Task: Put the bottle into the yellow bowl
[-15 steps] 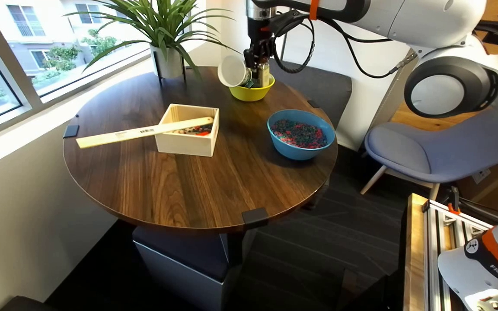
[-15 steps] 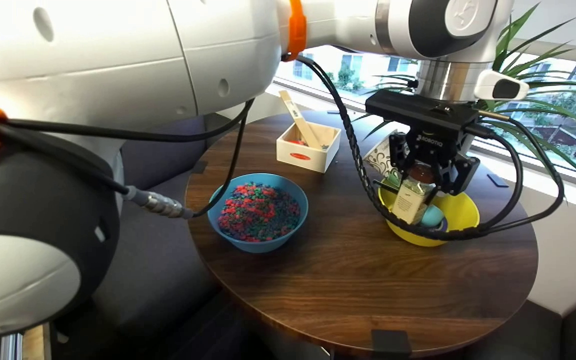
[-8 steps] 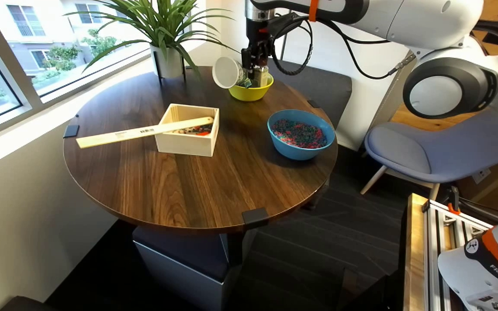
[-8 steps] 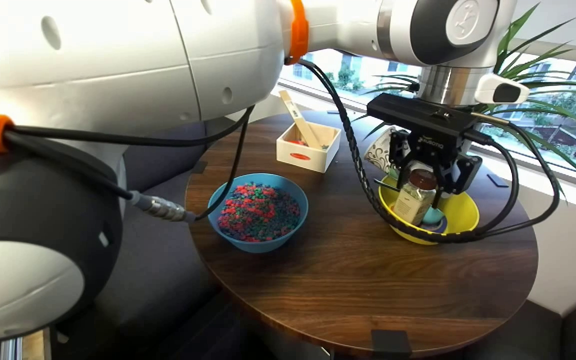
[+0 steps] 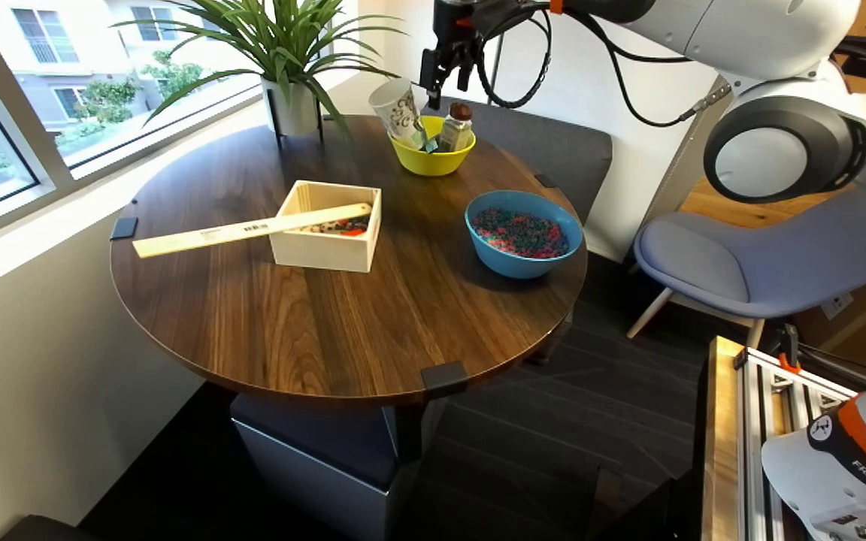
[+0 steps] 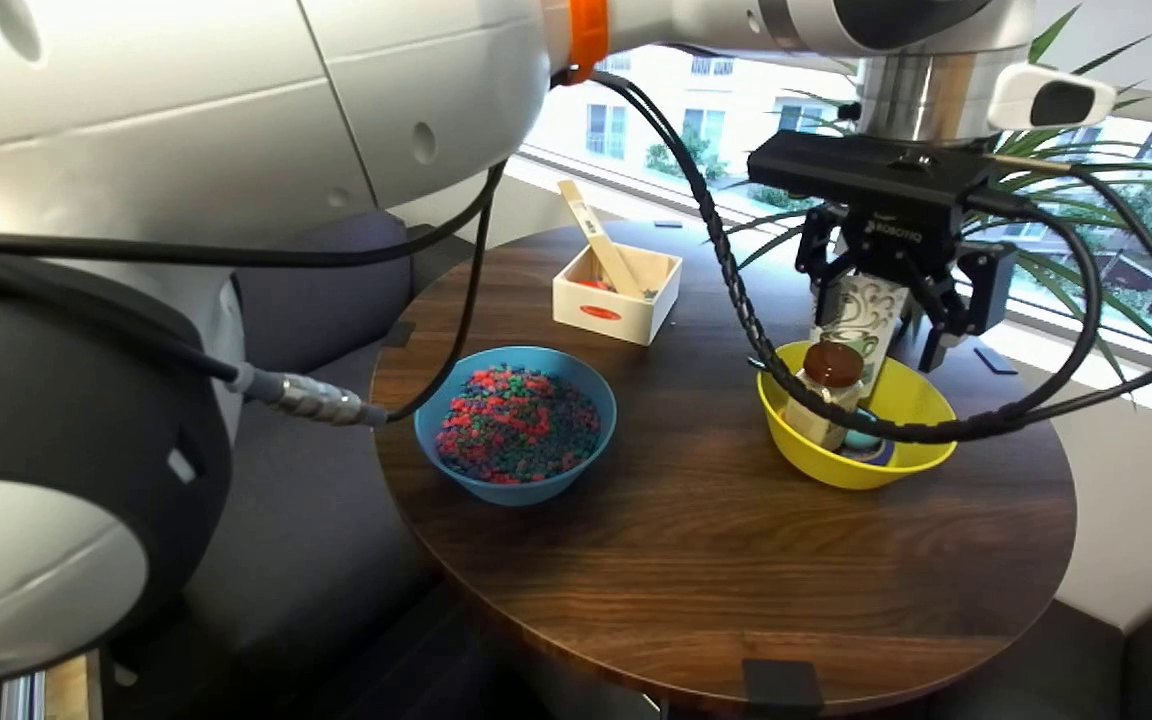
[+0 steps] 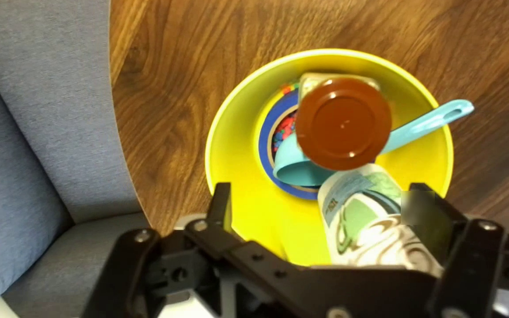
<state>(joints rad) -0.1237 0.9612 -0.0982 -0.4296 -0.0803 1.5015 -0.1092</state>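
We find the bottle (image 7: 345, 123) inside the yellow bowl (image 7: 239, 172), its dark red cap uppermost and its body a little tilted. The jaws are released and spread well apart above the yellow bowl, clear of the bottle. Also inside the yellow bowl we make out a patterned cup (image 7: 365, 221) slanting out past the rim, a turquoise scoop (image 7: 407, 135) with its handle over the edge, and a partly hidden blue ring (image 7: 265, 143). On the table (image 5: 290, 323) we see a blue bowl (image 5: 516, 267) well apart from the yellow bowl, and a wooden box (image 5: 320, 255) also apart from it, bearing a flat stick (image 5: 230, 233).
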